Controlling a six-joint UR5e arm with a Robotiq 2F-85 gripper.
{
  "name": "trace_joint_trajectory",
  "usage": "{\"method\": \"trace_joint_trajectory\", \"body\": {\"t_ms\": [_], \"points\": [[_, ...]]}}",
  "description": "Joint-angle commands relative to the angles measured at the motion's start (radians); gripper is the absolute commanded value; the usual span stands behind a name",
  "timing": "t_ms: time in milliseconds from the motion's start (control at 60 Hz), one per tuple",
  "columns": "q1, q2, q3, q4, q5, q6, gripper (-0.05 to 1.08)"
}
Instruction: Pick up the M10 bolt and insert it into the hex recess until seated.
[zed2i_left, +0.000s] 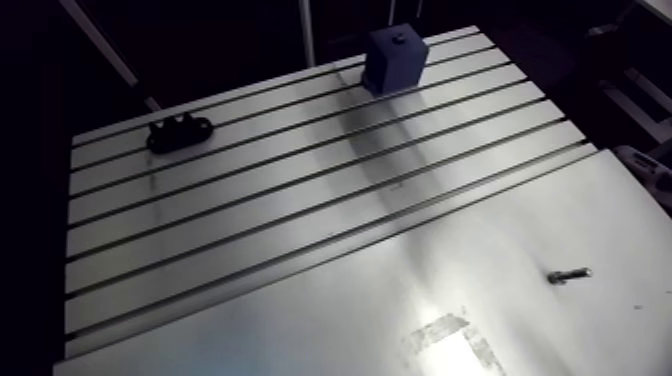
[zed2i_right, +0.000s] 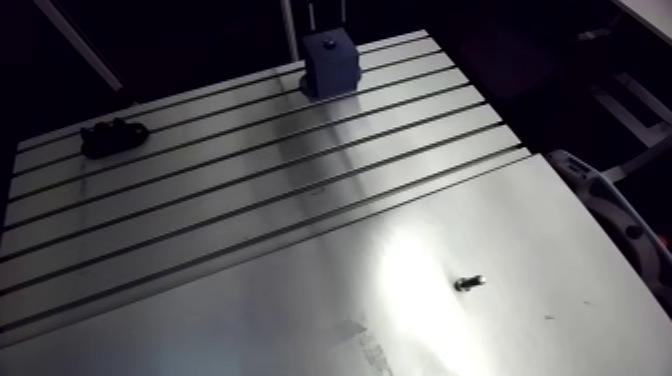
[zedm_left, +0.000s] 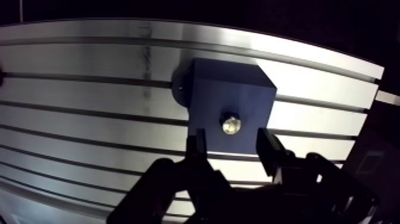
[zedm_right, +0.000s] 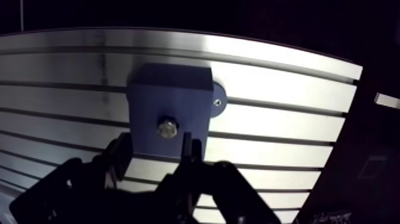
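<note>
The claw (zedm_left: 233, 146) is hanging wide open over the blue block (zedm_left: 229, 89) and gripping nothing, its dark fingers (zedm_left: 200, 143) flanking the near edge of the block's top face. A bright bolt head (zedm_left: 231, 124) is sitting in the hex recess at the middle of that face; whether it is fully down or sitting proud cannot be told. If its flats are not lining up with the recess, it is likely jamming on the rim instead of seating, and pressing on it would wedge it or mark the block. Any drop of the open claw is also risking a finger catching the block's square corner. A second small bolt (zed2i_left: 569, 275) is standing on its head on the smooth sheet (zed2i_left: 520, 220), well apart from the block. With its round shank pointing up, it is likely to tip over under a careless approach. The block is looking matte and boxy, with a round flange (zedm_right: 218, 102) at its foot. The counter (zed2i_left: 300, 200) is showing brushed aluminium with long parallel slots, and a lumpy black fixture (zed2i_left: 180, 131) is resting near its far corner.
</note>
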Motion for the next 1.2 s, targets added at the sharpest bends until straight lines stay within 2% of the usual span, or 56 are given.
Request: {"method": "trace_joint_trajectory", "body": {"t_ms": [17, 1200], "points": [[0.0, 0.005, 0.002, -0.012, -0.002, 0.003, 0.46], [-0.001, 0.014, 0.016, -0.054, -0.002, 0.002, 0.51]]}}
